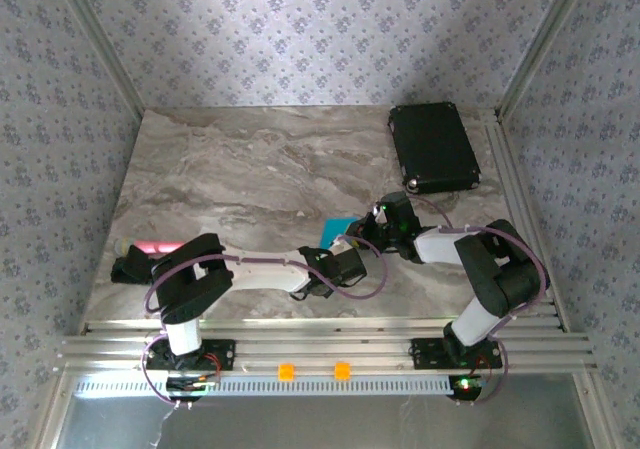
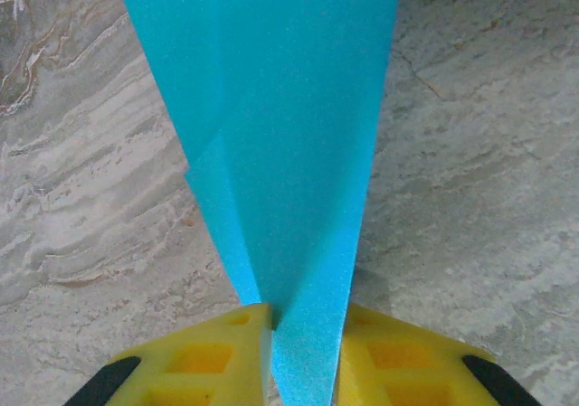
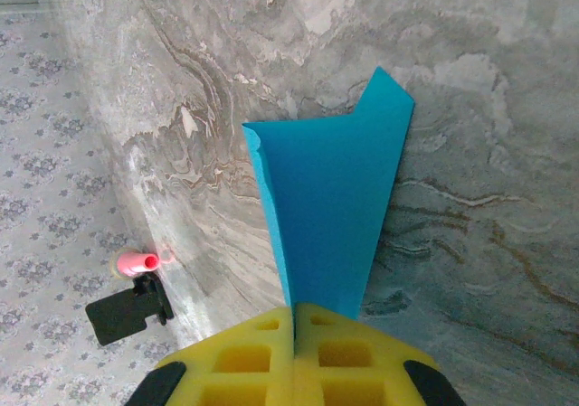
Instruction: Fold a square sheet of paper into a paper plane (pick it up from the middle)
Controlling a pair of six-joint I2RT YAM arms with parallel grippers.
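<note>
Paper plane (image 3: 330,207) | lifted over bench (image 1: 250,179) middle | right gripper (image 3: 294,320) clamped on its tail | left gripper (image 2: 303,320) jaws around its narrow end

The paper plane (image 3: 330,212) is bright cyan-blue, the worktop (image 1: 250,179) grey veined marble. A black case (image 1: 433,147) sits upper right; gripper fingers (image 2: 208,356) are yellow, walls (image 1: 300,29) grey floral.

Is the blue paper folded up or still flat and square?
Folded. The blue paper narrows to a point between the left gripper's fingers, and a crease runs down it in the left wrist view.
</note>
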